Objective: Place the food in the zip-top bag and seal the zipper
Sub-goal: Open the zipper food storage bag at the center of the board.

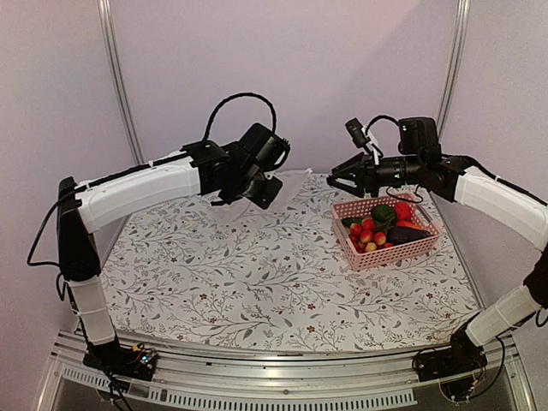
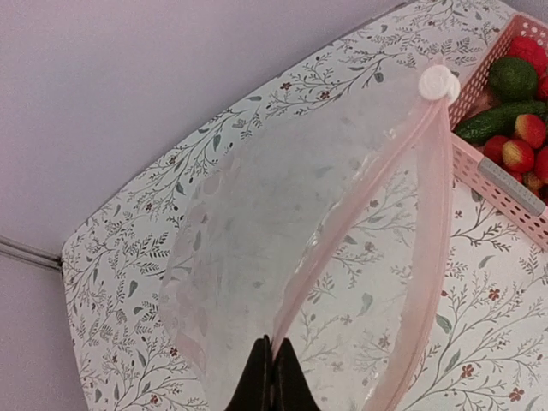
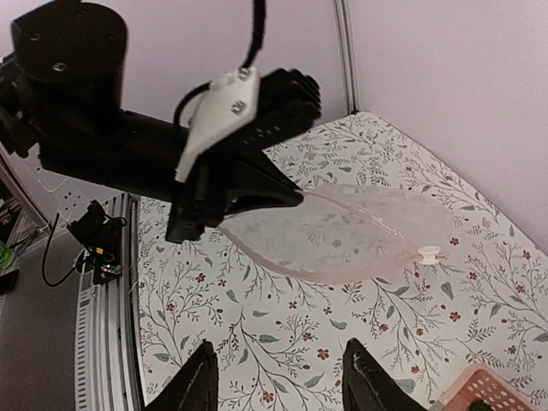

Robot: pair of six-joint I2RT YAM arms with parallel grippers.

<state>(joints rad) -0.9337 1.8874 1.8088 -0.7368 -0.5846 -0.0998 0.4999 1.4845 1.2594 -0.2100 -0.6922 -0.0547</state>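
Floral tablecloth [image 1: 257, 282] all round. Left of the pink basket [image 1: 402, 250] holding the food [image 1: 377, 227], the left gripper [image 2: 272, 377] is clamped on one lip of the lifted zip-top bag [image 2: 282, 231]; the right gripper [image 3: 278, 360] is partly open beside the basket. Held by one lip, the mouth may sag shut and block the food

Floral-print tabletop [image 1: 257, 282]: the pink slotted plastic basket [image 1: 398, 253] sits on its far right part, with all the small plastic toy produce [image 1: 381, 227] inside. The clear crinkly zip-top bag [image 2: 282, 248] is left of the basket, raised over the table's far middle. The black left gripper [image 2: 272, 364] pinches the bag end away from the basket. The small round white slider tab [image 2: 438, 83] is at the end nearer the basket. The black right gripper [image 1: 336, 181] is in the air between bag and basket.
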